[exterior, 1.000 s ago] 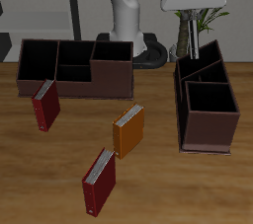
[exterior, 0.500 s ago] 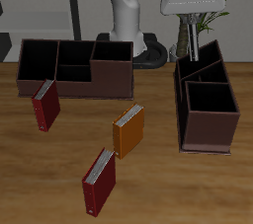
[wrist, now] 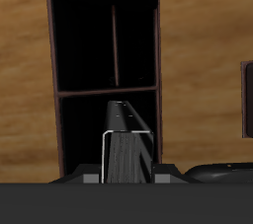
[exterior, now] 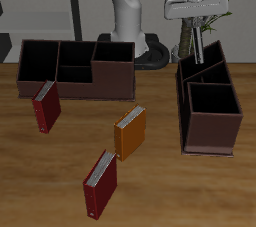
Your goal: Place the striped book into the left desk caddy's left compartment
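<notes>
My gripper (exterior: 199,29) hangs over the far end of the right desk caddy, shut on the striped book (exterior: 200,45). The book points straight down, dark and narrow, with its lower end at the caddy's rim over the left compartment (exterior: 206,64). In the wrist view the striped book (wrist: 128,154) shows end-on between my fingers, reaching down into the dark left compartment (wrist: 79,129). A cross wall (wrist: 99,92) separates that section from the smaller ones beyond. Whether the book touches the floor of the compartment is hidden.
A second brown caddy (exterior: 75,69) stands broadside at the back. A dark red book (exterior: 46,106) lies before it, an orange book (exterior: 130,134) near the middle, and another dark red book (exterior: 100,184) near the front edge. A plant (exterior: 188,36) stands behind the right caddy.
My gripper has come down a little with the striped book, bringing the book's lower end closer into the caddy's far section. Nothing else moved.
</notes>
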Controlling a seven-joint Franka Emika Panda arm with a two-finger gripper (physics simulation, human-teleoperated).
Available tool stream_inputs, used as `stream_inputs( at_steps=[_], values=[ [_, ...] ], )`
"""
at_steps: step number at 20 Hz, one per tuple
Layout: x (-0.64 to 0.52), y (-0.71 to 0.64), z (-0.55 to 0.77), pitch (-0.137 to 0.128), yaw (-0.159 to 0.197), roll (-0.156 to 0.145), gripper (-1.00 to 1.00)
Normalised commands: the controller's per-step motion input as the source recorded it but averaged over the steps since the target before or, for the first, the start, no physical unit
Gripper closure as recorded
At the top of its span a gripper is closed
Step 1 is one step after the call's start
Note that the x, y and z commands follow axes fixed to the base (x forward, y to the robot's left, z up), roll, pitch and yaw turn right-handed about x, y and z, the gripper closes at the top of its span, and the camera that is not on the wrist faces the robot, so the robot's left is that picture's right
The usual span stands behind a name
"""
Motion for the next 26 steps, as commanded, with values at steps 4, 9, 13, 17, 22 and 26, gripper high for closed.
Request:
stream_inputs(
  at_steps=[4,9,13,17,22,26],
  values=[
    [0.08,-0.05,-0.13,0.030,-0.023,-0.013,1.00],
    [0.04,0.01,-0.08,0.014,0.000,0.007,1.00],
    [0.01,0.00,-0.09,0.020,-0.006,0.003,1.00],
    [-0.07,0.07,-0.13,0.029,-0.007,0.028,1.00],
    [0.01,0.02,-0.12,0.018,0.005,0.003,1.00],
    [0.15,-0.03,-0.16,0.031,0.004,-0.015,1.00]
  ],
)
